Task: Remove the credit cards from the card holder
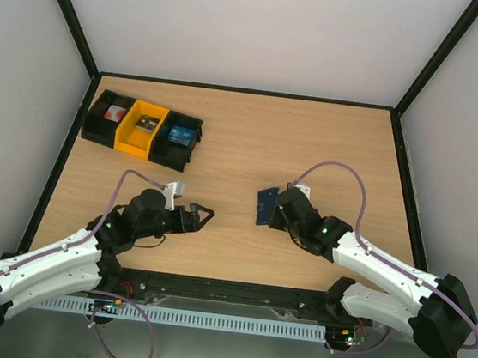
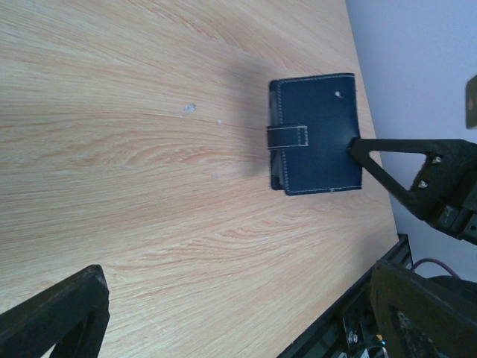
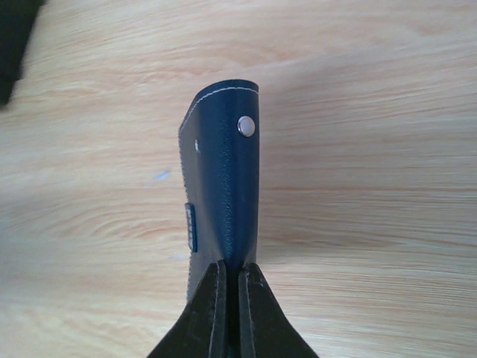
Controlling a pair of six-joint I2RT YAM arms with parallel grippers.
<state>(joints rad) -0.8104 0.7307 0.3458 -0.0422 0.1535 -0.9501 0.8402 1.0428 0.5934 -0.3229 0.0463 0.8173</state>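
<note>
The card holder (image 1: 263, 206) is a small dark blue wallet, folded shut and held on edge above the table at centre right. My right gripper (image 1: 275, 212) is shut on its near edge. In the right wrist view the two fingers (image 3: 211, 309) pinch the holder (image 3: 223, 186), which shows a metal snap. My left gripper (image 1: 206, 216) is open and empty, to the left of the holder and pointing at it. The left wrist view shows the holder (image 2: 317, 134) with its closing tab (image 2: 288, 137) fastened. My left gripper (image 2: 238, 321) is spread wide. No cards show.
A row of bins stands at the back left: black (image 1: 110, 118), yellow (image 1: 141, 129) and black (image 1: 179, 136), each with small items. Black frame rails border the wooden table (image 1: 244, 136). The near edge rail (image 2: 350, 328) lies close to the left gripper.
</note>
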